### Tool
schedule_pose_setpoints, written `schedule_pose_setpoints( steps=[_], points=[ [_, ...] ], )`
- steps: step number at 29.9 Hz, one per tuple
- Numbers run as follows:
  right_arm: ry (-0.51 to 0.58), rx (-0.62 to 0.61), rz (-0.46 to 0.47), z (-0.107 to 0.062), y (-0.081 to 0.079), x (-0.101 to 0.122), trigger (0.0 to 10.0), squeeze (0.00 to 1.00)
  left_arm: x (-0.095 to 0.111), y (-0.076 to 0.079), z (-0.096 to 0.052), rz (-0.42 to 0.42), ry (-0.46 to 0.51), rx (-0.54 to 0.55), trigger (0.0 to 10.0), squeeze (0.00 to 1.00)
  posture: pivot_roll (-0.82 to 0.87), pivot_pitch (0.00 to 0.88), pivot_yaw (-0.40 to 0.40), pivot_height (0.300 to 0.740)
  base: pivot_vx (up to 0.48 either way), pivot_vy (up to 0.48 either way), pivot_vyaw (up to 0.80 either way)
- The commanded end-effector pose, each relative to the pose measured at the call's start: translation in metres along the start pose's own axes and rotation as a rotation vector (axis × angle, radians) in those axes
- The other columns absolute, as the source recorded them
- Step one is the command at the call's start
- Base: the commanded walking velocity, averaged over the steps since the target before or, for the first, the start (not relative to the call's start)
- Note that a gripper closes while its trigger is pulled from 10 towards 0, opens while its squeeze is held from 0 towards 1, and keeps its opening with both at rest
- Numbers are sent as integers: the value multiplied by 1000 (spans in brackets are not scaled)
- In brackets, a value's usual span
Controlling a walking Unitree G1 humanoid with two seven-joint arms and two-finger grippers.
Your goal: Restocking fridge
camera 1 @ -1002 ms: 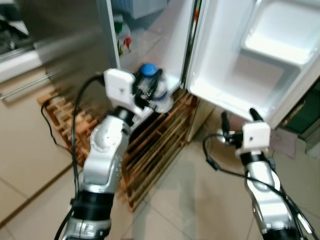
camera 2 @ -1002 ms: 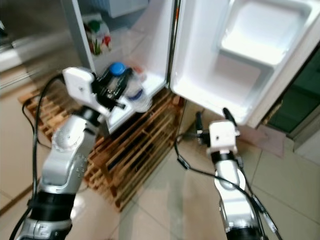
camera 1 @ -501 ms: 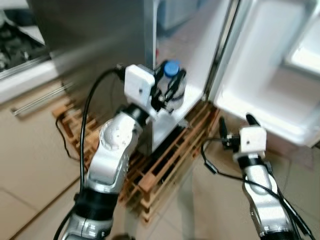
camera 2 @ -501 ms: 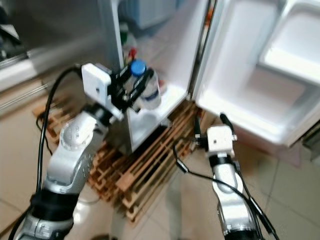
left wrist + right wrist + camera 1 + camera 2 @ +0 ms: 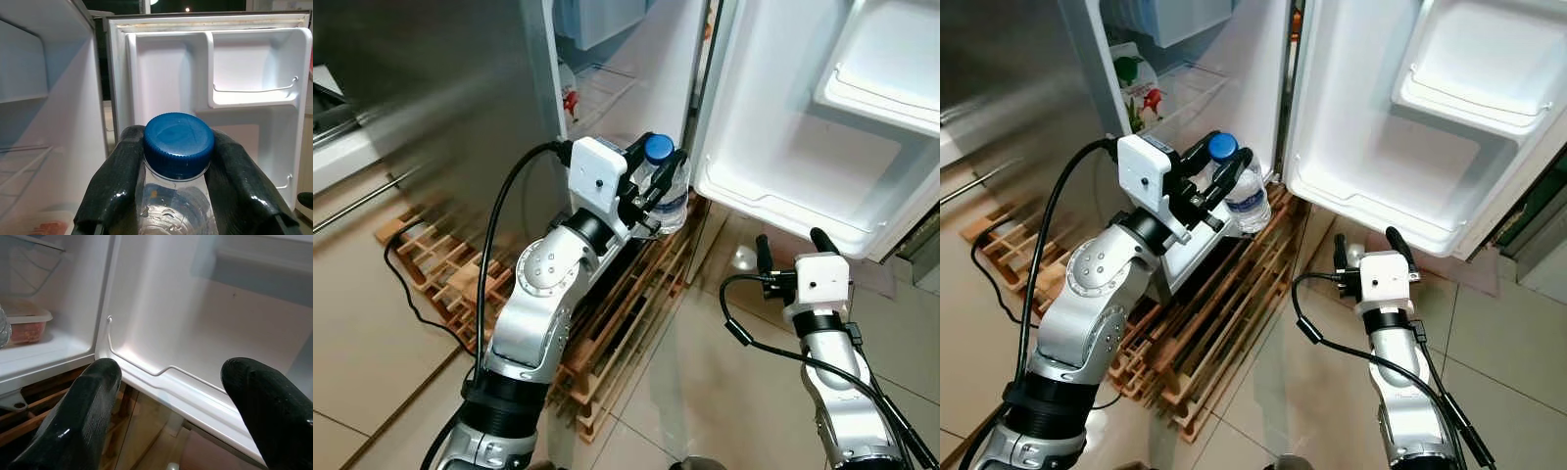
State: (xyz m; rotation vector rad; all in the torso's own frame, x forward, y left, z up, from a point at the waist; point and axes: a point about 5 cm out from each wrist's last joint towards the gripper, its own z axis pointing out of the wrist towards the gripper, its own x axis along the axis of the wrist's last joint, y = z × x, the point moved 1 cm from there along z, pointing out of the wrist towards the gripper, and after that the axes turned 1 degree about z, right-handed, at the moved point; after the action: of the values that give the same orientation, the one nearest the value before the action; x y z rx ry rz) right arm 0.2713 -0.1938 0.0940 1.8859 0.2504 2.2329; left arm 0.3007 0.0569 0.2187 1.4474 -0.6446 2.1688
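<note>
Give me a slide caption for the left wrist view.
Left gripper holds a blue-capped water bottle before the open fridge door.

Beige tiled floor (image 5: 391,362), glossy; slatted wooden pallet (image 5: 626,304) on it; black cable (image 5: 406,269) trailing over the tiles.

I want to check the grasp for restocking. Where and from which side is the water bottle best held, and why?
Probably at the neck, just under the blue cap, where the left gripper already holds the water bottle. The fingers clamp it from two opposite sides. The neck is narrow and the wider cap above acts as a stop, so the upright bottle should not slip down.
</note>
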Motion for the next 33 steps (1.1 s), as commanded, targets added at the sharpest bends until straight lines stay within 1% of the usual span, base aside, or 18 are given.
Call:
schedule_pose_setpoints(
  steps=[1, 7, 12, 16, 20, 22, 27, 28, 33],
  points=[
    [10, -5, -9, 3, 2, 1, 10000, 0, 7, 3, 2, 4, 28, -20, 10000, 0, -91, 0, -11, 732, 0, -480, 0],
    [13, 6, -10, 3, 0, 1, 10000, 0, 7, 0, 3, 38, 23, -12, 10000, 0, -92, 0, -12, 732, 0, -480, 0],
    [21, 18, -13, 3, -3, 2, 10000, 0, 3, -1, 4, 40, 11, -6, 10000, 0, -98, 0, -9, 732, 0, -478, 0],
    [23, 17, -18, 3, -3, 2, 10000, 0, 2, 0, 6, 45, 7, -15, 10000, 0, -101, 0, -7, 732, 0, -450, 0],
    [16, 15, -22, 4, -2, 2, 10000, 0, 4, 2, 9, 44, 19, -22, 10000, 0, -106, 0, -6, 732, 292, -375, 0],
    [14, 17, -24, 5, -2, 3, 10000, 0, 2, 3, 11, 32, 3, -18, 10000, 0, -110, 0, -3, 732, 0, 0, -656],
    [17, 15, -25, 4, -2, 4, 10000, 0, -2, -1, 9, 31, -15, 5, 10000, 0, -109, 0, 1, 732, 0, 0, -649],
    [17, 14, -24, 5, -2, 4, 10000, 0, -6, -2, 9, 54, -40, 16, 10000, 0, -108, 0, 1, 732, 0, 0, -644],
    [39, 11, -26, 5, -2, 6, 10000, 0, -15, -9, 8, 58, -79, 65, 10000, 0, -108, 0, -3, 732, 0, 0, -486]
  ],
)
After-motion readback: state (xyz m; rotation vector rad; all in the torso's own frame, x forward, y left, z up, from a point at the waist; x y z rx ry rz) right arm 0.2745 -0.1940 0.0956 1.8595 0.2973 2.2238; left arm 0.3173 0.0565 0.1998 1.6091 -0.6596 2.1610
